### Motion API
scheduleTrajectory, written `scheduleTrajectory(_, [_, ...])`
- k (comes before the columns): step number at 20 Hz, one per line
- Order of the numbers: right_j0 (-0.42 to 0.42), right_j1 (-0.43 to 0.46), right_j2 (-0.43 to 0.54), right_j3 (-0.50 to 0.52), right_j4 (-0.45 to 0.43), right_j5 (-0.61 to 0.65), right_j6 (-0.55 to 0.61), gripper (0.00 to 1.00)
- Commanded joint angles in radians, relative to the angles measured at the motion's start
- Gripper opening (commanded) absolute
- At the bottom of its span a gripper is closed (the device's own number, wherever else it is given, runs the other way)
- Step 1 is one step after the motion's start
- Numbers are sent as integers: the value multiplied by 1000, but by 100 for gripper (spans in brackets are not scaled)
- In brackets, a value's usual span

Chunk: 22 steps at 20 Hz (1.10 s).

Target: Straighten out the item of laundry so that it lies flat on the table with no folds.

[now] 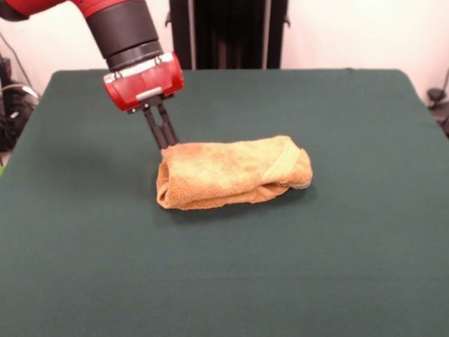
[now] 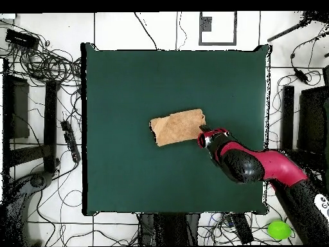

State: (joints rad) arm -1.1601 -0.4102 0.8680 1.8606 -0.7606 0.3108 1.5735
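The orange-tan towel (image 1: 231, 174) lies folded into a thick bundle near the middle of the green table (image 1: 224, 281). Its paler woven band (image 1: 282, 163) crosses the right end. My gripper (image 1: 170, 144) comes down from the upper left, and its two black fingers (image 1: 161, 126) stand close together at the towel's far left corner, pinching the edge there. The towel still rests on the table. In the overhead view the towel (image 2: 178, 127) lies mid-table (image 2: 128, 77) with my gripper (image 2: 204, 134) at its right end.
The red and black arm (image 2: 257, 166) reaches in from the table's lower right in the overhead view. Cables and equipment (image 2: 45, 64) lie on the floor around the table. A green ball (image 2: 279, 229) lies on the floor at the lower right.
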Motion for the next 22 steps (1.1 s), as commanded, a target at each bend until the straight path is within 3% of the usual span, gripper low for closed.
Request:
scheduleTrajectory(1, [70, 44, -3, -75, 23, 69, -28, 0])
scheduleTrajectory(7, [85, 152, -40, -105, 19, 82, -36, 0])
scheduleTrajectory(11, [90, 169, -36, -109, -4, 51, -36, 0])
scheduleTrajectory(12, [90, 171, -32, -110, -10, 49, -43, 100])
scheduleTrajectory(22, [102, 159, -19, -134, -13, 107, -97, 100])
